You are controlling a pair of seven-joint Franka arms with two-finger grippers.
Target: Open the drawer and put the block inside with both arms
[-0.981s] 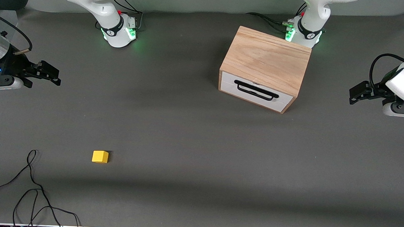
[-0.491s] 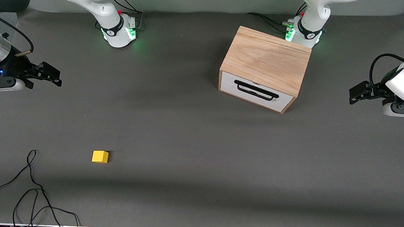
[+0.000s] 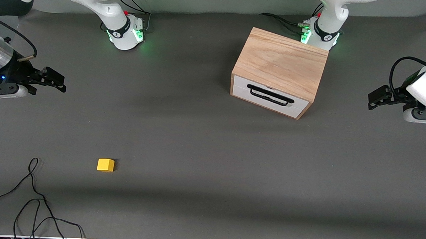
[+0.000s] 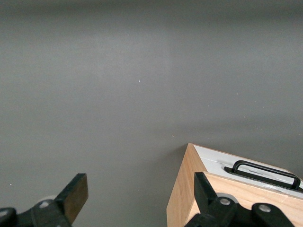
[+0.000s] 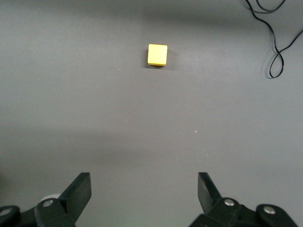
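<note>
Left gripper [image 4: 137, 198] and right gripper [image 5: 142, 196] — fingers wide apart, empty.

"What else do I have on the table?"

"I see a loose black cable [image 3: 33, 198] looped on the grey table mat [image 3: 204, 162], near the front camera, toward the right arm's end."

A robotics lab: two white arms [image 3: 106, 7] with green-lit bases bolted along a grey matted surface [image 3: 197, 144], loose black cables [image 3: 33, 198] trailing across its near corner.
</note>
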